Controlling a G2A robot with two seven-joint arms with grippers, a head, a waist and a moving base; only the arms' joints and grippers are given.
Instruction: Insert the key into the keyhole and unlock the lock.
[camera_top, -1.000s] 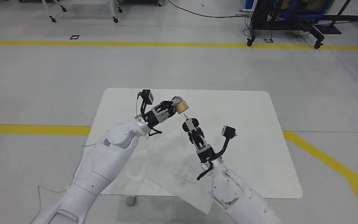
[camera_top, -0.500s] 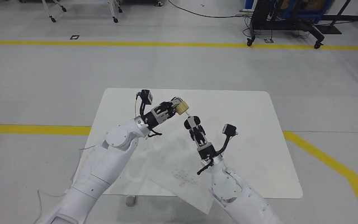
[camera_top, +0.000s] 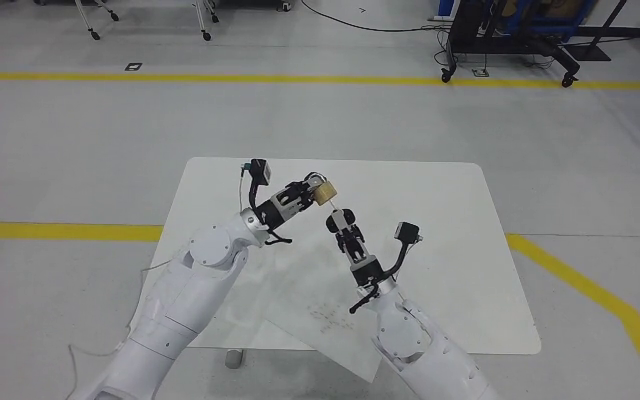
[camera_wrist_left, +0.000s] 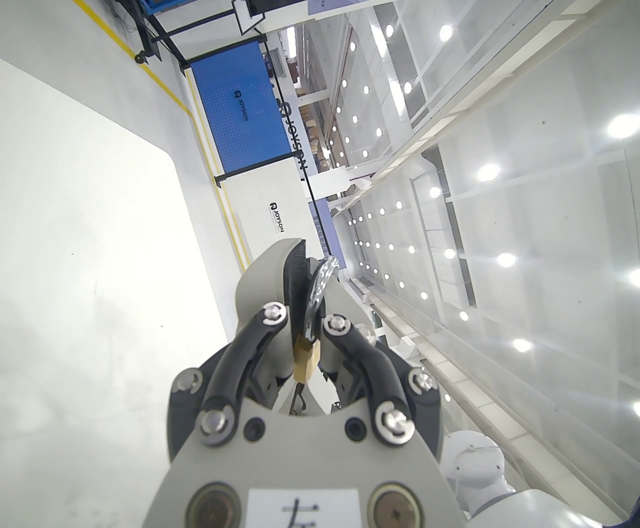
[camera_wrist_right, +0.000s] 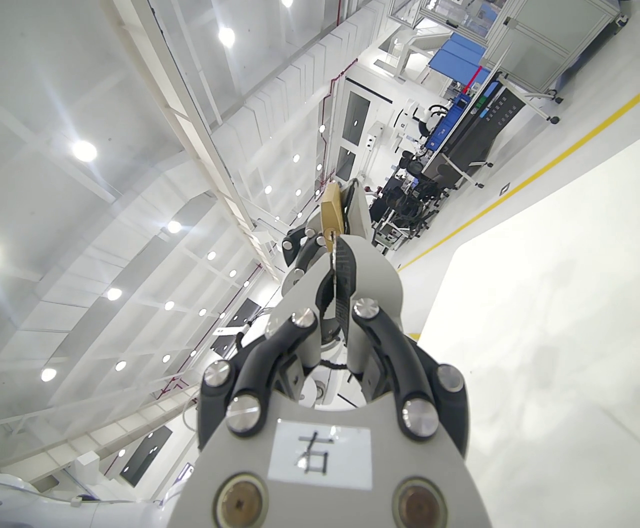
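Lock (camera_wrist_right: 332, 212): brass-coloured metal, satin sheen.
Key (camera_wrist_right: 331, 261): thin silvery metal, bright.
Left pincer (camera_wrist_left: 310, 270), right pincer (camera_wrist_right: 341, 250): matt pale-grey plastic shells, glossy black links, shiny metal screws, ribbed black pads (camera_wrist_right: 345, 280).
Counter (camera_top: 450, 230): smooth, matt white.

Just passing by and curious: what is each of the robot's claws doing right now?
Left gripper: closed, holding the lock.
Right gripper: closed, holding the key.

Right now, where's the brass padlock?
In the top view, the brass padlock is clamped in the left gripper above the far middle of the white table, keyhole end facing the silver key in the right gripper.
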